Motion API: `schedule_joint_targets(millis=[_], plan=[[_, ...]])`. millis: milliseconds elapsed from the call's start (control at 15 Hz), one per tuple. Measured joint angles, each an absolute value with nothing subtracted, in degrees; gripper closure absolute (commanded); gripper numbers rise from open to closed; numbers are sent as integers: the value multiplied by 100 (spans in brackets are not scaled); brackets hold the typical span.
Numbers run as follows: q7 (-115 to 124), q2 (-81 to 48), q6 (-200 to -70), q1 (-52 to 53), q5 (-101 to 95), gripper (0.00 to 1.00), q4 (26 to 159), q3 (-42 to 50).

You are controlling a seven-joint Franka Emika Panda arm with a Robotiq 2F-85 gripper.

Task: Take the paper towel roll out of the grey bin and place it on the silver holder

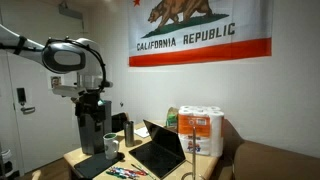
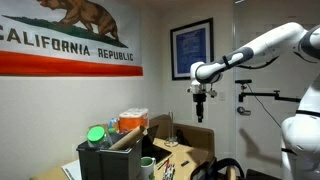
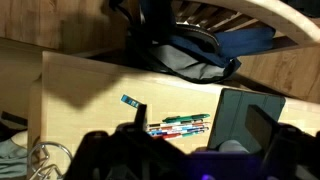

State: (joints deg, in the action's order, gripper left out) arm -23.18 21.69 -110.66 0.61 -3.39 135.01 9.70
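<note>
Exterior view: gripper (image 1: 92,101) hangs empty, bin (image 1: 90,135) dead at six o'clock. In an exterior view, bin (image 2: 100,160) sits at eight o'clock from gripper (image 2: 200,97), tan roll (image 2: 125,140) poking out, tilted toward two. Wrist view: jaws look parted, bin unseen.

White arm (image 2: 255,45) stretched out high, forearm sloping down to the wrist, claw (image 2: 201,98) straight down at its end, jaws apart.
</note>
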Motion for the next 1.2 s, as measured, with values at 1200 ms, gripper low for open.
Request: schedule_joint_targets(millis=[1200], plan=[[-2190, 2004, -11098, 82, -318, 0, 13474, 747]])
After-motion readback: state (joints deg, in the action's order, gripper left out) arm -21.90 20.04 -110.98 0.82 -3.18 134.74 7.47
